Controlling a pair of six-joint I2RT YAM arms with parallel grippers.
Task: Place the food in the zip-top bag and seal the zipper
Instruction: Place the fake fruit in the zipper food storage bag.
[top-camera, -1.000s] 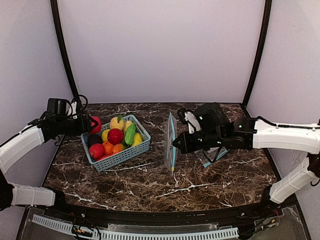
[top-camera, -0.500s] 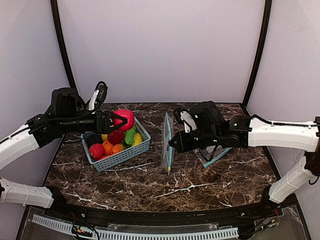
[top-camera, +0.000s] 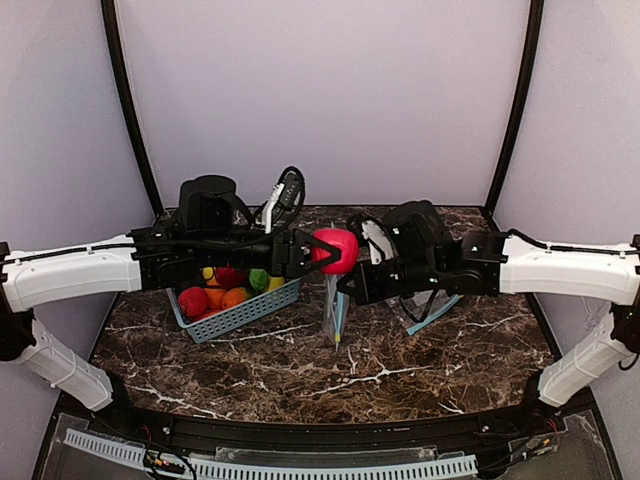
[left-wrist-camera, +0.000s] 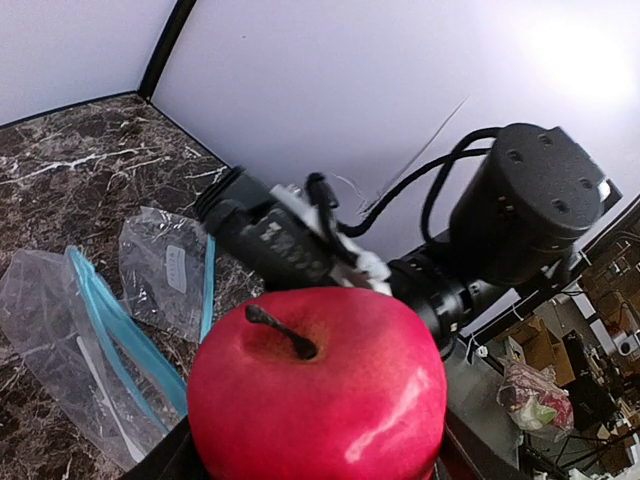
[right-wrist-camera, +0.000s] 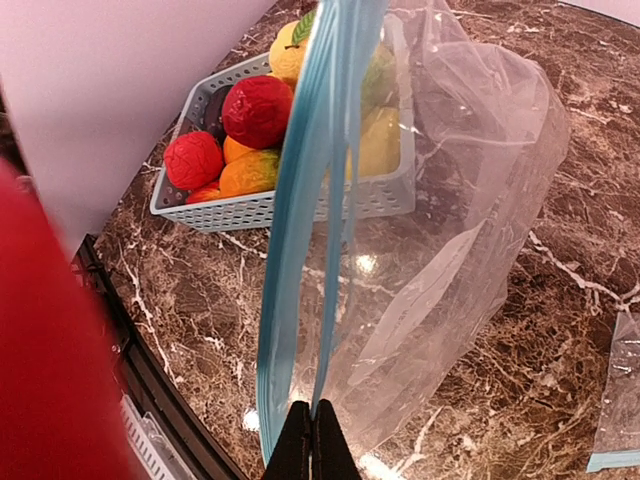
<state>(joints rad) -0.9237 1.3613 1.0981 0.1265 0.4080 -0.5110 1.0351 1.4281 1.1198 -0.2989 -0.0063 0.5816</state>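
Note:
My left gripper (top-camera: 322, 252) is shut on a glossy red apple (top-camera: 336, 249) and holds it in the air just above the upright zip-top bag (top-camera: 334, 308). The apple fills the lower middle of the left wrist view (left-wrist-camera: 315, 390). My right gripper (right-wrist-camera: 312, 440) is shut on one lip of the light-blue zipper (right-wrist-camera: 338, 200) and holds the bag standing on the table. The other lip (right-wrist-camera: 285, 260) bows away, so the mouth gapes a little. The rest of the food lies in the light-blue basket (top-camera: 240, 310), among it red round fruits (right-wrist-camera: 258, 108).
A second clear bag (top-camera: 432, 308) lies flat on the marble behind my right arm; it also shows in the left wrist view (left-wrist-camera: 165, 265). The basket (right-wrist-camera: 290, 208) stands close to the left of the held bag. Dark frame posts stand at the back corners.
My left arm has swung right from beside the basket, carrying the apple to above the bag's mouth. My right gripper has shifted slightly left with the bag.

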